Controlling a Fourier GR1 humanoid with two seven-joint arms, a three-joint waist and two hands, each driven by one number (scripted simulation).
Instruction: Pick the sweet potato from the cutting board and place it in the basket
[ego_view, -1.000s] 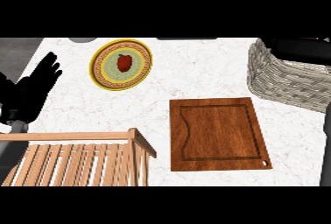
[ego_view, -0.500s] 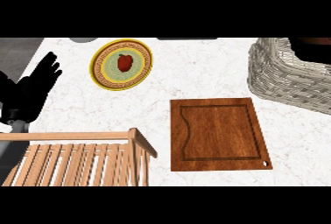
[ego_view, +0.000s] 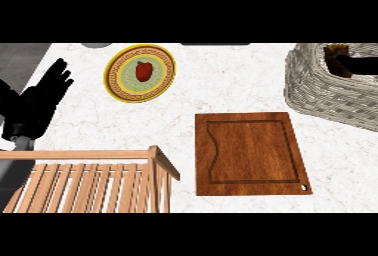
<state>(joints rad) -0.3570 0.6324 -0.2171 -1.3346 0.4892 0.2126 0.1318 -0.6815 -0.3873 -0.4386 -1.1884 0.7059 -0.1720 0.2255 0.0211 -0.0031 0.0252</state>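
Sweet potato (ego_view: 338, 56): one brownish piece shows inside the basket (ego_view: 325, 92), top right, against the inner wall, partly hidden by the rim; shape hard to tell. One woven grey basket, standing on the white marble bench (ego_view: 236, 85), cut off by the right edge of the view. One cutting board (ego_view: 249, 152), dark brown wood, lying flat at centre right, just below and left of the basket, near it but not touching; nothing lies on it. One plate (ego_view: 140, 73), yellow rim with a patterned band, upper left of centre, well apart from the board; one red item (ego_view: 144, 71) sits in its middle, looks like a pepper or strawberry, cannot tell which. One wooden slatted crate (ego_view: 88, 180) at lower left, light wood, its corner post near the board's left edge with a strip of bare bench between. Two hands in view: left hand (ego_view: 40, 100) at the left edge, above the crate, fingers (ego_view: 57, 75) straight and spread, pointing up, holding nothing, resting. Right hand shows only in part, a black shape in the basket at the right edge. Nothing stands between board and basket.
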